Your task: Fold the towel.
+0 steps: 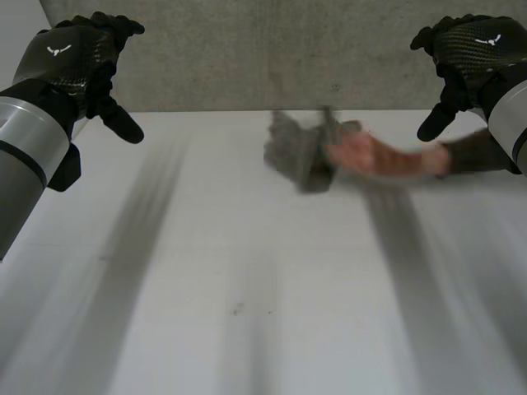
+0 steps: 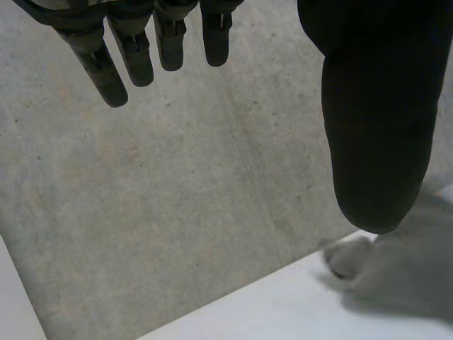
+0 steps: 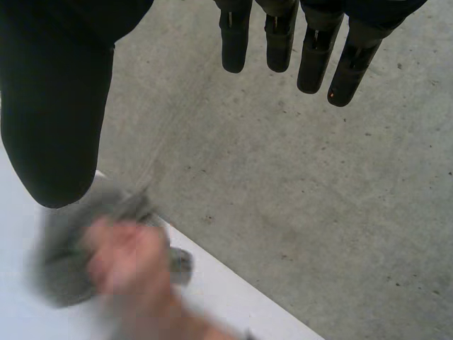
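White table (image 1: 247, 288): towel (image 1: 295, 151) bunched at person's hand (image 1: 360, 153), axis unclear; left hand (image 1: 72, 58), right hand (image 1: 475, 45) raised, relaxed.

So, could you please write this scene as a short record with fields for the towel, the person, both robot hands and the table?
towel: crumpled grey cloth towel, bunched up at the far middle of the table, not folded
person: person's hand at the towel, reaching in from the robot's right; its grip cannot be told
left hand: black left hand above the far left, fingers straight, holding nothing
right hand: black right hand above the far right, fingers straight, holding nothing
table: white table
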### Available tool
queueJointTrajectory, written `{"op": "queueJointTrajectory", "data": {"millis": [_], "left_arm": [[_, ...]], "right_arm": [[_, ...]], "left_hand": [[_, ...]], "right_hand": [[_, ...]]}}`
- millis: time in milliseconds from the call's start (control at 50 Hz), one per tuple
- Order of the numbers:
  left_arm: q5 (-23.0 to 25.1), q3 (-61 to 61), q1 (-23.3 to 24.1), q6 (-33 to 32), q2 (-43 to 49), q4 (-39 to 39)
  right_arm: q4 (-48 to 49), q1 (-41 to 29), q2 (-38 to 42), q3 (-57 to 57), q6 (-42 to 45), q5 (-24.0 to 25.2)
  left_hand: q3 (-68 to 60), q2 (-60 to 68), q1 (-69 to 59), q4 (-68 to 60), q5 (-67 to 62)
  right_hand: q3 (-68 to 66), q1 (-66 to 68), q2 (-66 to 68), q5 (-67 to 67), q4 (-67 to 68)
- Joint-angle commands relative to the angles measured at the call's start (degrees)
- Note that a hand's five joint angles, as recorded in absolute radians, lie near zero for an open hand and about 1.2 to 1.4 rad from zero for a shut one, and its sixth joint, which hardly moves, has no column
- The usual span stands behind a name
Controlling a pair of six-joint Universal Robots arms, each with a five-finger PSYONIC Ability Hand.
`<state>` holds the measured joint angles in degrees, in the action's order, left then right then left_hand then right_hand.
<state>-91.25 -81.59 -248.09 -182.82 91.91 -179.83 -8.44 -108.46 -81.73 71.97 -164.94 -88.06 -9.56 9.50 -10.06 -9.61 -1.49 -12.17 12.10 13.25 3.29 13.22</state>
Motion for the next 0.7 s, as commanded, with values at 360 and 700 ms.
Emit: {"op": "queueJointTrajectory", "data": {"millis": [360,700], "left_arm": [[0.0,-0.5,0.0,-0.2,0.7,-0.8],[0.0,-0.2,-0.1,-0.2,1.5,-0.9]], "right_arm": [[0.1,0.0,0.5,0.7,0.1,0.9],[0.8,-0.1,0.4,1.2,0.6,0.9]], "left_hand": [[-0.5,0.5,0.0,-0.4,1.4],[-1.0,1.0,-0.5,-0.9,0.9]], "right_hand": [[2.2,-2.1,-3.3,-3.3,-3.2],[2.2,-2.1,-3.3,-3.3,-3.2]]}}
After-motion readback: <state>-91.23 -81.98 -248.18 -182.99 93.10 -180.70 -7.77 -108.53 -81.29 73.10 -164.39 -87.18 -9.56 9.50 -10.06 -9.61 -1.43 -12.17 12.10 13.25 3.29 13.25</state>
